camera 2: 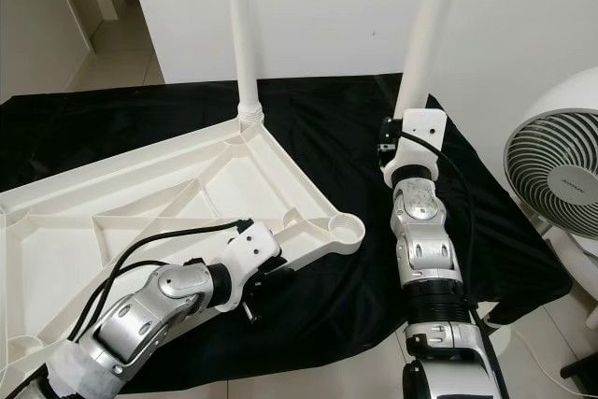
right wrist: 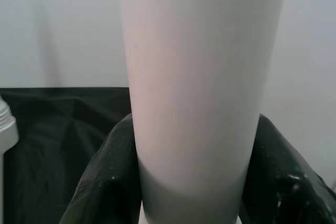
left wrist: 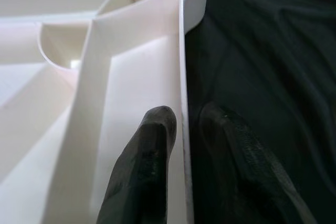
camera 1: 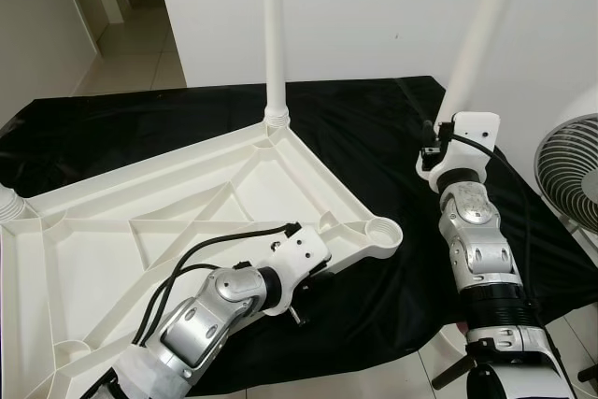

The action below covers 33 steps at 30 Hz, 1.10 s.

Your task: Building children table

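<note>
So the white tabletop [camera 1: 187,203] is lying upside down on a black cloth [camera 1: 374,137], ribs facing up. One leg [camera 1: 274,35] is already standing in the far corner socket. The near corner socket [camera 1: 383,229] is empty, and it sits just ahead of the left fingers and off to the left of the right ones.

The left gripper [left wrist: 184,145] has its fingers [left wrist: 149,150] open astride the tabletop's edge wall, one finger inside the rim and one outside against the cloth. The right gripper [right wrist: 194,171] is clamped around a second table leg [camera 2: 425,25], one finger on each side of the tube, holding it roughly upright with a slight lean, above the cloth and well clear of the socket.

My take on doing this step well: close the left grip firmly so the tabletop doesn't slide on the cloth, swing the leg over until its bottom end is centred on the empty socket, and straighten it before lowering. If it goes in tilted it'll probably bind on the socket rim. There's a fan [camera 2: 556,175] off to the right, so watch the elbow.
</note>
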Motion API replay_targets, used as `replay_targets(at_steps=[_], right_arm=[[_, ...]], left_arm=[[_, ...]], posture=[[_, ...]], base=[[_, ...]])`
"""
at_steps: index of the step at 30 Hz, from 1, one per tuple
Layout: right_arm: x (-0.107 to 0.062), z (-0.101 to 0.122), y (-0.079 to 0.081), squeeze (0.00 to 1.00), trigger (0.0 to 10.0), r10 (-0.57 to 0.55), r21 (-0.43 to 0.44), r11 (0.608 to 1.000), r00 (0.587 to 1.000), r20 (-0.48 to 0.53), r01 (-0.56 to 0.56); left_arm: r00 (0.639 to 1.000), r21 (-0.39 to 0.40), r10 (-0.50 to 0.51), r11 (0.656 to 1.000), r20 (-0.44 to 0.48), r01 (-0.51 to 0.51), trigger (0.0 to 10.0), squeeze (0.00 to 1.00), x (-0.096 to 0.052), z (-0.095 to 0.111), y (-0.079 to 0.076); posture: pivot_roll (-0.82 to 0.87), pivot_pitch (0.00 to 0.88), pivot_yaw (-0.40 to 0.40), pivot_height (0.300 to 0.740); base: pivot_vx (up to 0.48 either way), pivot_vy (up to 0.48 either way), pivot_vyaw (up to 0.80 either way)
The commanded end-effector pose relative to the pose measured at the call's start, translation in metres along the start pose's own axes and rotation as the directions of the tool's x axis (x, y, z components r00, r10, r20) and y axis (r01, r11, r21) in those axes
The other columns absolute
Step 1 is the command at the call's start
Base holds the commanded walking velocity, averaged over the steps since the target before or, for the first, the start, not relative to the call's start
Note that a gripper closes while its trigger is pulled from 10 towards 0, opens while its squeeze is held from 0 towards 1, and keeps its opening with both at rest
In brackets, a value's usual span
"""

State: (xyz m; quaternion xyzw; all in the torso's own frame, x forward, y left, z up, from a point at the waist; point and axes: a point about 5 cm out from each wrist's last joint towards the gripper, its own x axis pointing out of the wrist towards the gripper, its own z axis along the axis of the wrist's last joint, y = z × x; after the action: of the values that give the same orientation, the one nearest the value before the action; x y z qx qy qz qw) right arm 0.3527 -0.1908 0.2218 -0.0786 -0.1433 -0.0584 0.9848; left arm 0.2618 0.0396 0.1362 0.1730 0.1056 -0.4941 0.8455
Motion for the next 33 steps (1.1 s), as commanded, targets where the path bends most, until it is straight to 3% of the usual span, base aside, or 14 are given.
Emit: replay_targets(at_steps=[1,7,8,13,21,26,33], right_arm=[[-0.002,-0.004,0.004,0.0,10.0,0.031,0.027,0.999,0.999,-0.019,-0.031],[-0.005,-0.009,0.011,0.0,10.0,0.081,0.055,0.995,0.996,-0.044,-0.079],[-0.01,-0.011,0.023,0.0,10.0,0.173,0.047,0.984,0.984,-0.048,-0.171],[-0.017,-0.014,0.033,0.0,10.0,0.242,0.062,0.969,0.969,-0.055,-0.239],[-0.035,-0.017,0.045,0.0,10.0,0.311,0.086,0.948,0.949,-0.055,-0.306],[-0.043,-0.019,0.047,0.0,10.0,0.328,0.102,0.942,0.943,-0.063,-0.321],[-0.056,-0.018,0.04,0.0,10.0,0.3,0.114,0.95,0.951,-0.072,-0.291]], left_arm=[[0.997,0.038,-0.068,0.997,0.035,0.066,10.0,0.0,-0.002,0.009,-0.002],[0.994,0.066,-0.084,0.995,0.07,0.08,10.0,0.0,-0.004,0.018,0.001],[0.99,0.066,-0.08,0.995,0.117,0.073,10.0,0.0,-0.009,0.03,0.007],[0.987,0.044,-0.046,0.998,0.155,0.04,10.0,0.0,-0.013,0.038,0.015],[0.973,-0.05,0.126,0.992,0.192,-0.118,10.0,0.0,-0.02,0.04,0.038],[0.969,-0.078,0.159,0.986,0.19,-0.146,10.0,0.0,-0.022,0.038,0.042],[0.931,-0.157,0.262,0.961,0.254,-0.228,10.0,0.0,-0.027,0.046,0.053]], posture=[[0.02,0.032,0.013,0.74],[0.02,0.033,0.011,0.74],[0.02,0.032,0.009,0.74],[0.02,0.033,0.005,0.74],[0.03,0.032,0.0,0.74],[0.03,0.031,-0.001,0.74],[0.02,0.032,-0.007,0.74]], base=[[0.0,0.0,0.0],[0.0,0.0,0.0],[0.0,0.0,0.0],[0.0,0.0,0.0],[0.0,0.0,0.0],[0.0,0.0,0.0],[0.0,0.0,0.0]])
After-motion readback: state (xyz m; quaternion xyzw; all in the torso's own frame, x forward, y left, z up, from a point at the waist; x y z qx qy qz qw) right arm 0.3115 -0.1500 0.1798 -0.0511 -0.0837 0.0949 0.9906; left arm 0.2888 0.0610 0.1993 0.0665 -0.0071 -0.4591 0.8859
